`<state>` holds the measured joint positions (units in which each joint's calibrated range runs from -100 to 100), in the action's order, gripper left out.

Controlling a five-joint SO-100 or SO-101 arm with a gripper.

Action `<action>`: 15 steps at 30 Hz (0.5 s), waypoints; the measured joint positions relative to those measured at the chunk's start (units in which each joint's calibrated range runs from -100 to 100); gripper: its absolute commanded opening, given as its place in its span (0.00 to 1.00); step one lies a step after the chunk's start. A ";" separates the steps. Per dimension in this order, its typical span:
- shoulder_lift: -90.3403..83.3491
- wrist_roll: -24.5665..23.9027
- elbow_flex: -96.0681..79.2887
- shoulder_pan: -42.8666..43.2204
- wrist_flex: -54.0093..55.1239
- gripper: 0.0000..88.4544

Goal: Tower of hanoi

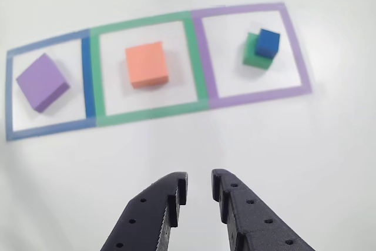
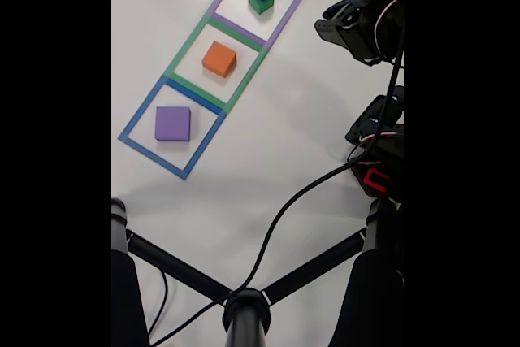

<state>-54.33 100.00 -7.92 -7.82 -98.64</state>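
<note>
the end effector [image 1: 198,189] hangs above the white worktop [image 1: 305,145], fingers slightly spread and holding nothing. three taped squares lie in a row: the purple block [image 1: 41,80] in the blue square, the orange block [image 1: 147,64] in the green square, the blue block [image 1: 268,43] stacked on the green block [image 1: 252,57] in the purple square
</note>
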 measured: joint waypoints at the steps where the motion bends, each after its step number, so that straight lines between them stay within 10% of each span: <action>1: -0.17 0.00 0.00 0.41 0.00 0.03; 15: -8.86 0.00 -30.29 0.08 21.35 0.44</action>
<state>-63.19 100.00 -38.21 -7.74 -77.29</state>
